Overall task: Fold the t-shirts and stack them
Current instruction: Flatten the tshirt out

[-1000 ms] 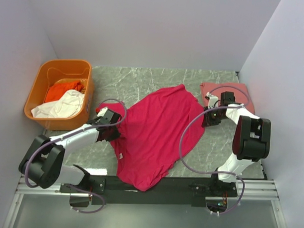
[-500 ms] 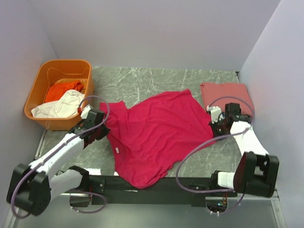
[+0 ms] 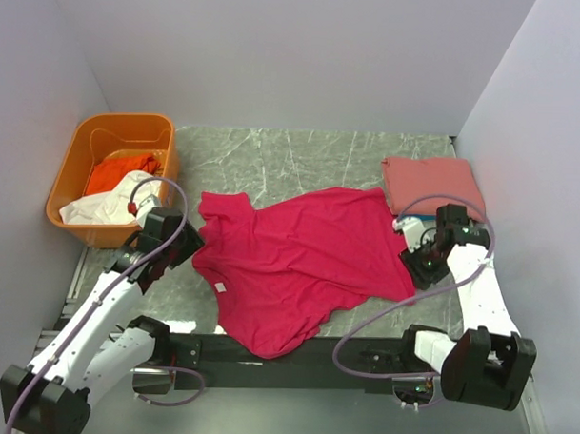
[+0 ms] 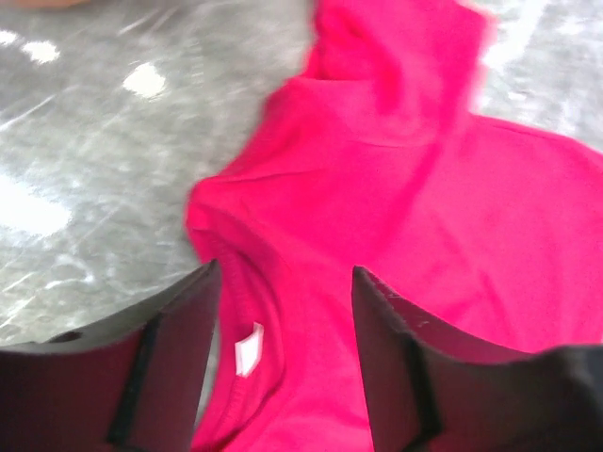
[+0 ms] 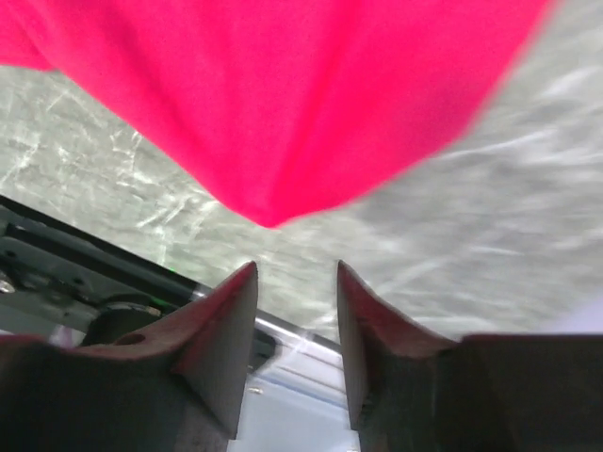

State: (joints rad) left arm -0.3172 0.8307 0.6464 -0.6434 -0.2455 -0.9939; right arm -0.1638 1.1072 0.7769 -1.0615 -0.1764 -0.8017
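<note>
A large crimson-pink t-shirt point(image 3: 298, 260) lies spread across the marble table, collar toward the left. My left gripper point(image 3: 179, 244) hovers at its collar edge. In the left wrist view that gripper point(image 4: 287, 273) is open, with the collar and its white label point(image 4: 247, 348) showing below the gap and nothing pinched. My right gripper point(image 3: 417, 264) is at the shirt's right corner. The right wrist view shows it point(image 5: 295, 268) open and empty, with the shirt's corner point(image 5: 273, 212) just beyond its fingertips. A folded salmon-pink t-shirt point(image 3: 434, 179) rests at the back right.
An orange plastic tub point(image 3: 83, 138) stands at the back left, holding a white shirt point(image 3: 119, 197) and an orange shirt point(image 3: 115, 171). The black base rail point(image 3: 295, 355) runs along the near edge, under the crimson shirt's hem. White walls close in both sides and the back.
Both grippers pulled the crimson shirt apart sideways and toward the near edge, then opened and let go. The shirt now lies wider and flatter.
</note>
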